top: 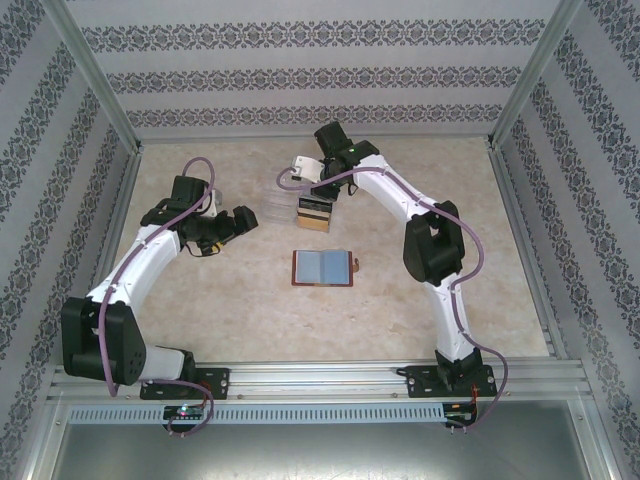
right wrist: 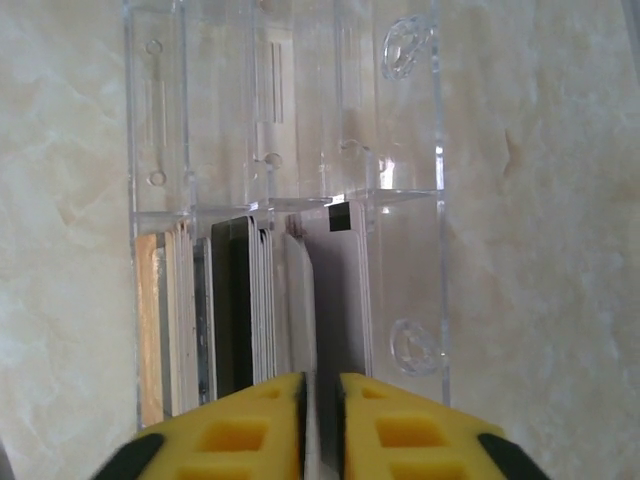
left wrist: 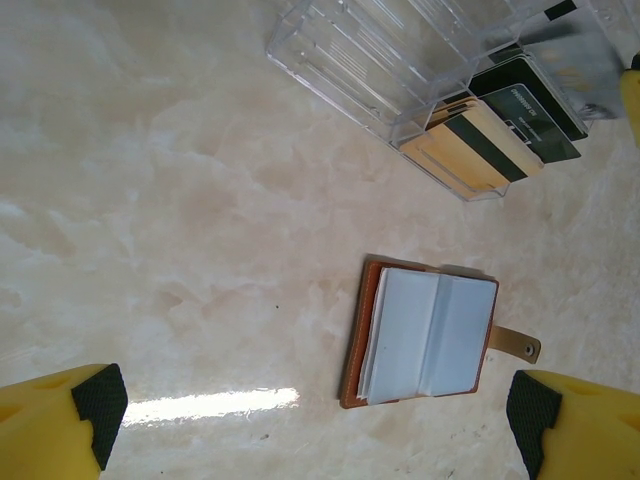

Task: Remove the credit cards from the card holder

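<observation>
Overhead, we saw card holder point(top: 323, 268) lying open mid-table, cards point(right wrist: 255, 300) standing on edge in clear tray point(right wrist: 410, 150) beyond. Left claw point(left wrist: 315, 415) gaped wide to its left. Right claw point(right wrist: 320, 420) sat nearly together around one card's edge; grip unclear. We judged cards light, stiff, slick: pinch exposed edge.

Table point(top: 200, 290) is beige, marbled; walls point(top: 300, 75) white with grey floral bands; holder point(left wrist: 349, 350) brown, its sleeves point(left wrist: 430, 335) pale blue; tray point(left wrist: 350, 50) clear; cards point(left wrist: 470, 150) tan, dark green, black, white; fingers point(left wrist: 40, 435) yellow, pads point(left wrist: 100, 400) black; arms point(top: 400, 195) white, joints point(top: 435, 245) black, cables point(top: 195, 165) purple.
</observation>
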Tool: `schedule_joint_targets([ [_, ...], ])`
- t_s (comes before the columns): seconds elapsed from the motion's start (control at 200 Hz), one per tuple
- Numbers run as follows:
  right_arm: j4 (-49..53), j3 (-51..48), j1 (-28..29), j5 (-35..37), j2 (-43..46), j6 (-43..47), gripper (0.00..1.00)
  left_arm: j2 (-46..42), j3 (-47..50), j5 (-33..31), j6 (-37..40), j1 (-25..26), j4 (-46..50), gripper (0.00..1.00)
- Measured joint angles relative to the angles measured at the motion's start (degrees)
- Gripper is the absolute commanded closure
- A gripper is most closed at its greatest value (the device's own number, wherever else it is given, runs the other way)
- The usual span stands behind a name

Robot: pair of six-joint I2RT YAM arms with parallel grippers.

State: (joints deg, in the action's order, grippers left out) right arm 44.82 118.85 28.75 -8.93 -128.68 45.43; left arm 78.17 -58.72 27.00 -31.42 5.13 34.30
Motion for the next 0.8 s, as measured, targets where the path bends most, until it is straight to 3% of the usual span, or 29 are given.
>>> schedule_joint_targets([
  [0.205, -0.02, 0.48, 0.35, 0.55, -0.37, -1.07, 0.72, 0.00, 0.00, 0.20, 0.02, 0.00, -0.02, 0.01],
  [0.445, -1.42, -1.09, 0.37, 0.39, 2.58, -7.98, 0.52, -0.11, 0.00, -1.05, 0.00, 0.00, 0.00, 0.00],
  [0.594, -5.55, -8.09, 0.37, 1.09, 11.93, -15.89, 0.35, -2.01, -0.02, -5.57, -0.04, -0.02, 0.04, 0.00],
  [0.799, -15.89, -25.70, 0.22, 6.12, 30.53, -29.05, 0.12, -6.75, -0.02, -14.53, -0.09, -0.02, -0.35, 0.01],
])
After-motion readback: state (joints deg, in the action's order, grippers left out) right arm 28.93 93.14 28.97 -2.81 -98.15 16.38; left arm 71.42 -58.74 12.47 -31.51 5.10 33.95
